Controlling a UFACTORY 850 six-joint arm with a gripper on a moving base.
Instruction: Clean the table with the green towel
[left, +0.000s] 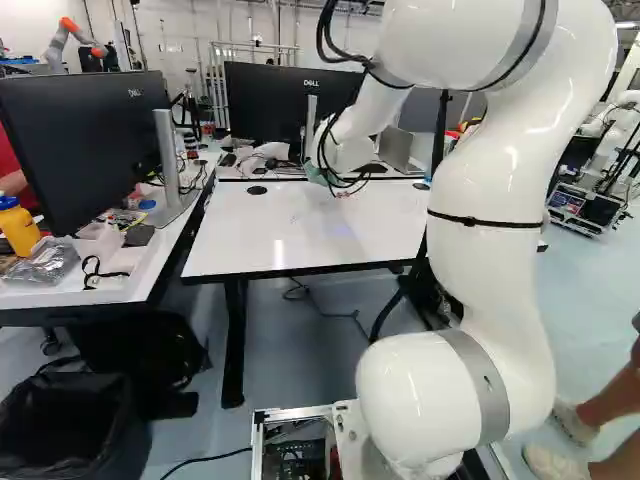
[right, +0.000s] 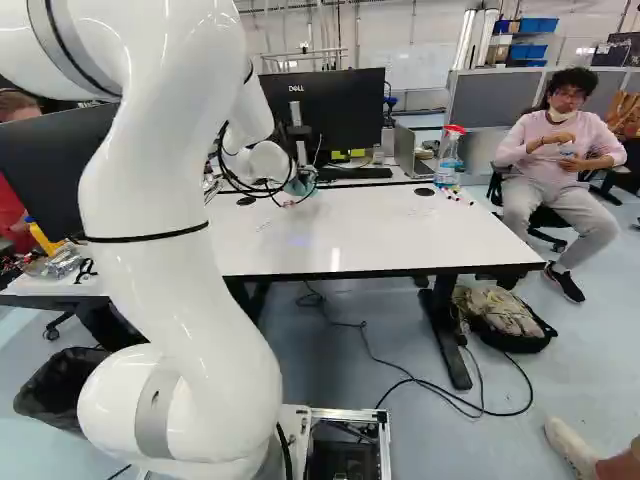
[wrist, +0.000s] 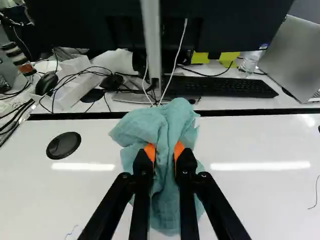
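Whiteboard-like desk (wrist: 60, 190) at my twelve o'clock; the hand (wrist: 164, 152) grips the green towel (wrist: 155, 125) mid-bunch, likely leaving loose folds for wiping.

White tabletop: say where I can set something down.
Free: the stretch between its black near edge and the teal cloth towel in the black gripper; also, in the right base view, from the towel to the small markers. Crowded: the white desk behind, holding a black keyboard and cables.

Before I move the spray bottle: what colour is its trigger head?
Red trigger head, seen best in the right base view.
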